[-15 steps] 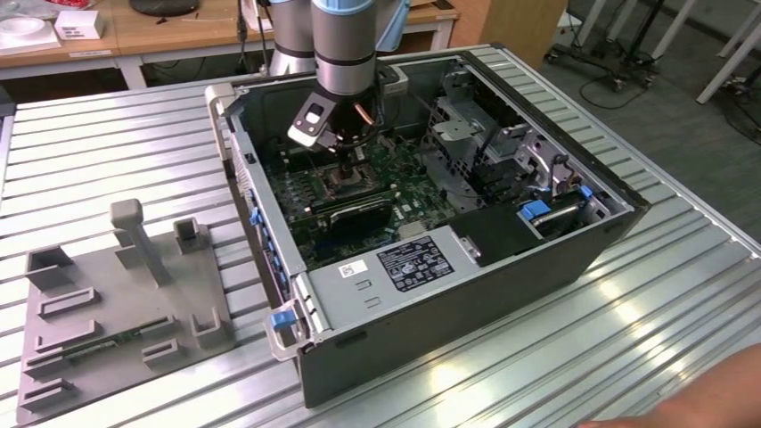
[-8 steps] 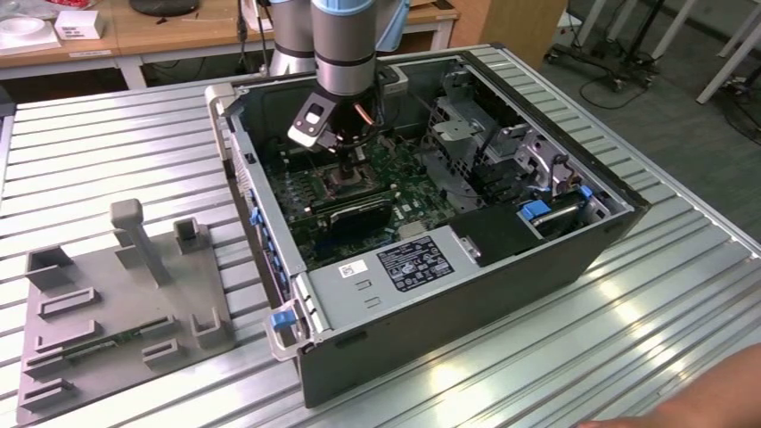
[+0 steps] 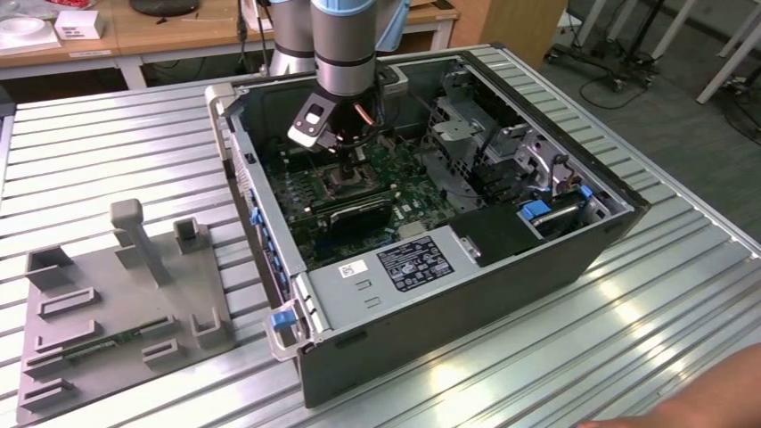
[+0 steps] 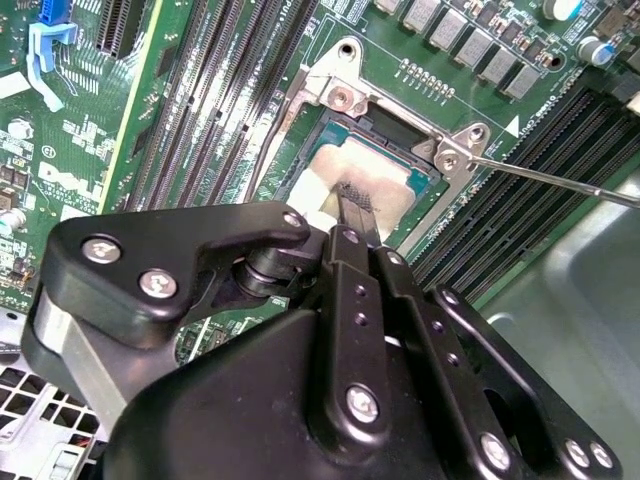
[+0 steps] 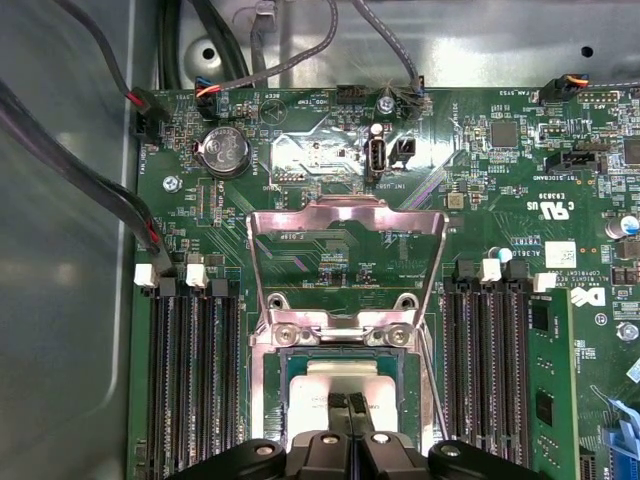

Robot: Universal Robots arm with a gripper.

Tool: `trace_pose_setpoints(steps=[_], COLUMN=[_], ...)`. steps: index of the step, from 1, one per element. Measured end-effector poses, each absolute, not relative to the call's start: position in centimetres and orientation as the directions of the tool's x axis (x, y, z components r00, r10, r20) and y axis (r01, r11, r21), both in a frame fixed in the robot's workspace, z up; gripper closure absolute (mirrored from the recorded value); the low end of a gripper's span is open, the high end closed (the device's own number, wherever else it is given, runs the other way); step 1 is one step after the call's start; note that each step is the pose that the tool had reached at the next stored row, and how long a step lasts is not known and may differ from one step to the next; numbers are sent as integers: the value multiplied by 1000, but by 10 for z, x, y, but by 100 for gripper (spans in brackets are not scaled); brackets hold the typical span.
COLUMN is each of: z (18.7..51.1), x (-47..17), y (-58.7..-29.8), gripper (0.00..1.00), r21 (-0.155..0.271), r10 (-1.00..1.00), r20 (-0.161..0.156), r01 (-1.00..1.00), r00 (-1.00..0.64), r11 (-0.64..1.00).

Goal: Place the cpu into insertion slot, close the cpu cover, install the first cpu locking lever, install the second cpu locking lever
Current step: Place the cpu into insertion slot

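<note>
Silvery cpu cover (image 5: 345,212): closed yet? asks the student.
Tutor: No. It stands folded back, clear of the insertion slot (image 5: 275,390); the cpu (image 5: 318,385) lies inside the slot's rim.
Student: And the gripper (image 5: 346,403)?
Tutor: Fingers narrow, tips together at the chip's top face, clasping nothing.
Student: Progress?
Tutor: By judgement, placement is about done. The cover is unclosed, and one locking lever (image 4: 560,182) stands free; both levers remain.

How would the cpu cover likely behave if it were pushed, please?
The cpu cover looks like thin sheet metal, so probably light yet fairly stiff. It is flipped open, hinged at the insertion slot, so a push would likely swing it, not slide it.
</note>
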State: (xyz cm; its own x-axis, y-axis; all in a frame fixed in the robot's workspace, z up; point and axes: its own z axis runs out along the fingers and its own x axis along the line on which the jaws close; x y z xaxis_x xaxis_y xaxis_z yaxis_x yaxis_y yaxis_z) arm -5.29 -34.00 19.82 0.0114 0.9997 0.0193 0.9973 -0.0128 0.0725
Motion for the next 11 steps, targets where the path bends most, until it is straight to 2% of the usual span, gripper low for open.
trace_pose_setpoints(steps=[11], z=[197], x=[-53], y=[-340], gripper=[89], r21=[72], r10=[1000], r20=[19], r01=[997], r00=[11], r11=[-13])
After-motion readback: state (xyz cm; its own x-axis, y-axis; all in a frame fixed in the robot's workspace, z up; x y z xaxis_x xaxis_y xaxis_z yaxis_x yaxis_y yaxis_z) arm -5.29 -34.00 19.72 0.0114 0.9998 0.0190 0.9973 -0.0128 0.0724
